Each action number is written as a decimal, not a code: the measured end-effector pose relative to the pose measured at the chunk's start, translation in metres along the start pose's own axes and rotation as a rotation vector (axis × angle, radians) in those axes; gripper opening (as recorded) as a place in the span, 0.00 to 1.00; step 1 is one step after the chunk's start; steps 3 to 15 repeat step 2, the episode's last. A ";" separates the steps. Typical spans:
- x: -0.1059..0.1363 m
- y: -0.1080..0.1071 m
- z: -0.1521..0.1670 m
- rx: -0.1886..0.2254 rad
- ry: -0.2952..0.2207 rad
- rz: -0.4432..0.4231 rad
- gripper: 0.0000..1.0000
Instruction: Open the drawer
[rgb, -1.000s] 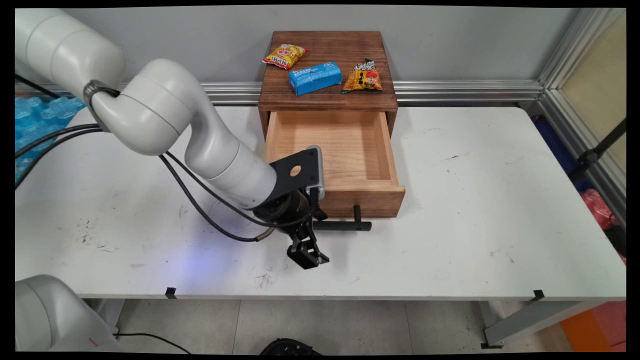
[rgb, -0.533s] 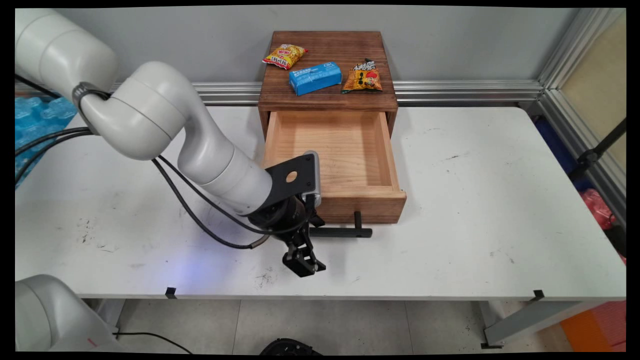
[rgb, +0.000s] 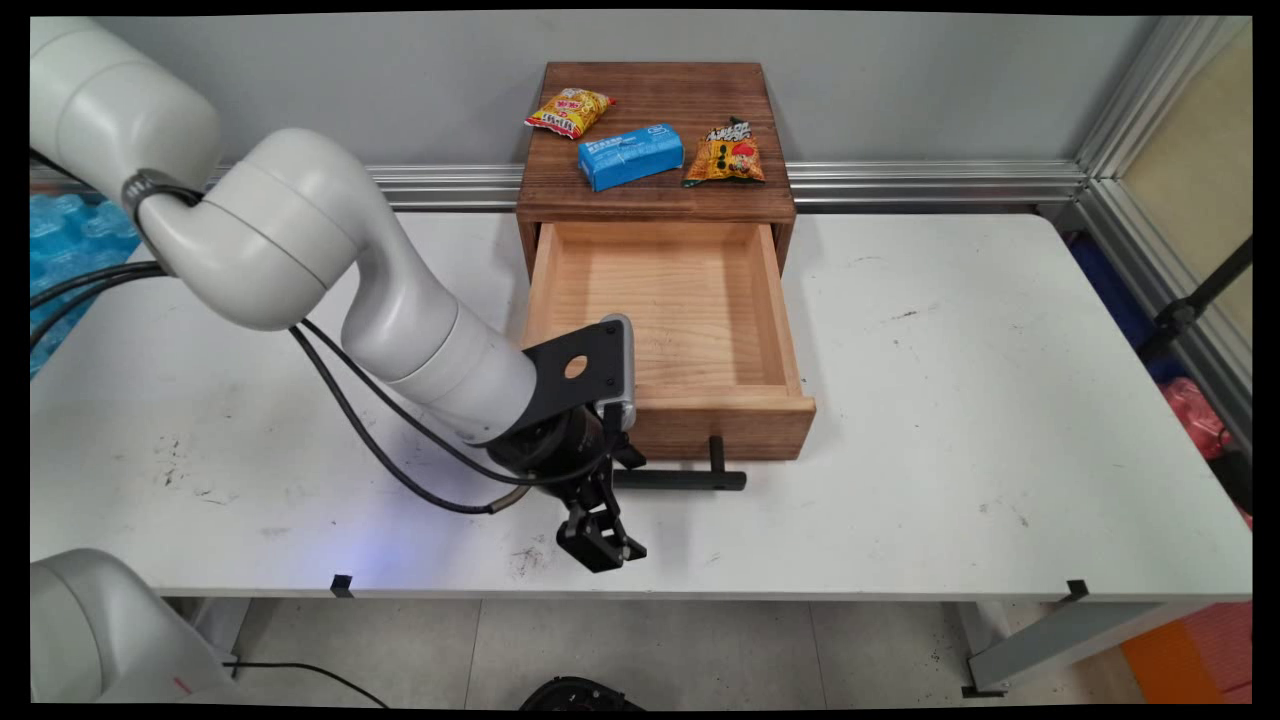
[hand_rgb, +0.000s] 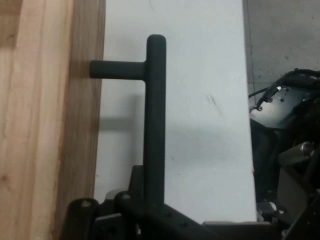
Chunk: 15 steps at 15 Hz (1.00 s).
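main view: the gripper (rgb: 600, 545) sits at the left end of the black drawer handle (rgb: 690, 479), low over the white table (rgb: 950, 450). the wooden drawer (rgb: 665, 320) stands further out of the cabinet (rgb: 655, 140) than a second ago.

hand view: the handle (hand_rgb: 154, 120) runs down into the gripper's linkage; the fingers are open, not clamped on it.

The pulled-out drawer (rgb: 665, 310) offers an unobstructed hollow from above. At its 6 o'clock the black handle (rgb: 685, 479) bars the counter (rgb: 1000, 420) strip along the near edge. Three packets crowd the cabinet top (rgb: 655, 195). The counter toward 3 o'clock lies bare.
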<state>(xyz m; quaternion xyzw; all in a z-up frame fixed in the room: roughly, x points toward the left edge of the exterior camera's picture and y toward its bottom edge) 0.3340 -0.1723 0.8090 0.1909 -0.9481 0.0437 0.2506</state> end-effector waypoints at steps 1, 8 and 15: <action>0.000 0.002 -0.001 -0.003 0.001 0.000 1.00; 0.000 0.003 -0.001 -0.005 0.000 0.000 1.00; 0.000 0.003 -0.001 -0.005 0.000 0.000 1.00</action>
